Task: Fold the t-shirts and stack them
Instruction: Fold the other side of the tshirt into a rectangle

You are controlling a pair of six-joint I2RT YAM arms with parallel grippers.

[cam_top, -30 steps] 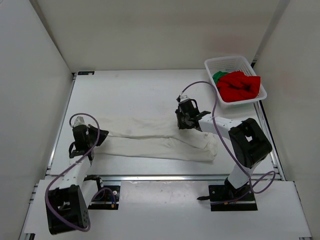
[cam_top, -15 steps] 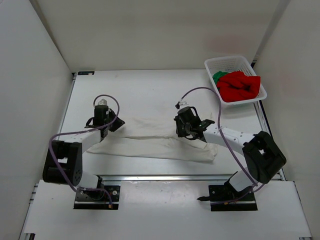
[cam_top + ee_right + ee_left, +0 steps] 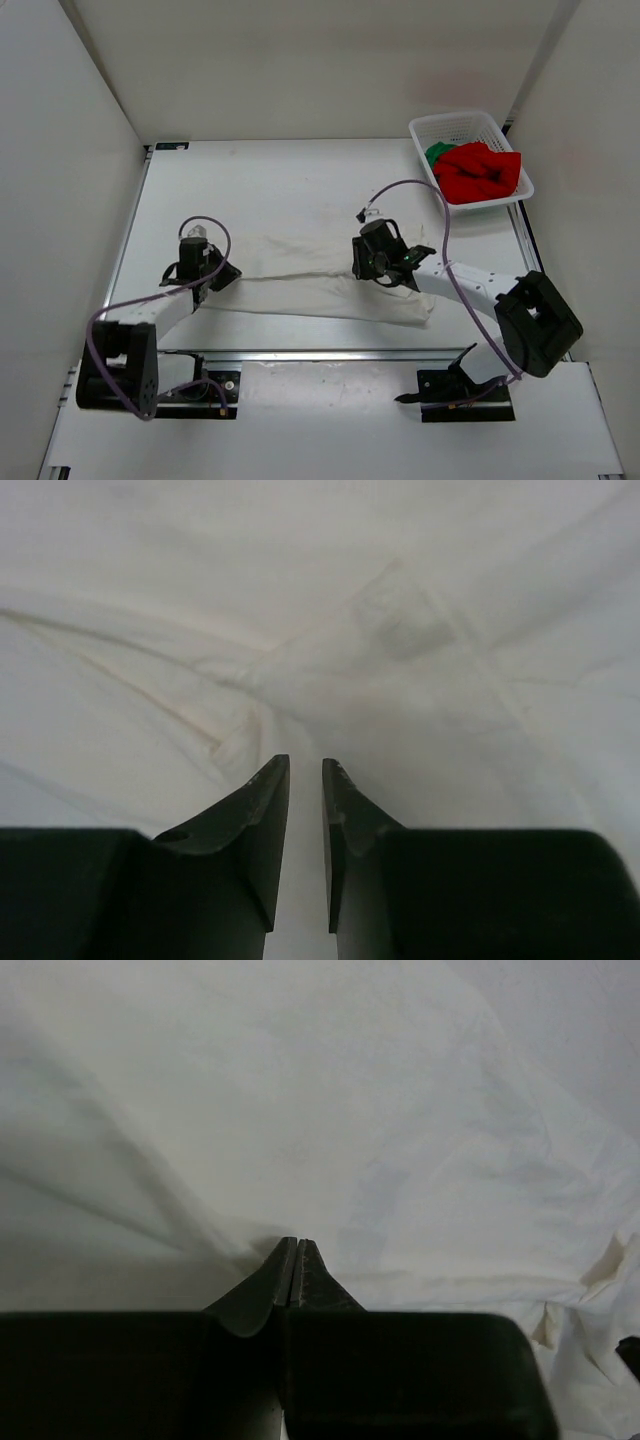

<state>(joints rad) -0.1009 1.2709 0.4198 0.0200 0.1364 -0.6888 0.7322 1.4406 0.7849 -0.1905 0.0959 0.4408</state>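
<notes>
A white t-shirt point(image 3: 320, 295) lies as a long, narrow, folded band across the table's near half. My left gripper point(image 3: 226, 275) is at the shirt's left end, shut on its edge. In the left wrist view the jaws point(image 3: 297, 1243) are pressed together and creases in the cloth point(image 3: 350, 1110) run to the tip. My right gripper point(image 3: 364, 268) is low over the shirt's right part. Its jaws point(image 3: 305, 765) stand a narrow gap apart, and white cloth point(image 3: 400, 600) shows through the gap. A red t-shirt point(image 3: 482, 172) and a green t-shirt point(image 3: 436, 153) lie crumpled in the basket.
A white mesh basket point(image 3: 455, 120) stands at the table's far right corner. White walls enclose the table on the left, back and right. Purple cables loop over both arms.
The left gripper moved slightly inward and down at the shirt's left end. The right gripper moved slightly nearer and higher over the shirt.
</notes>
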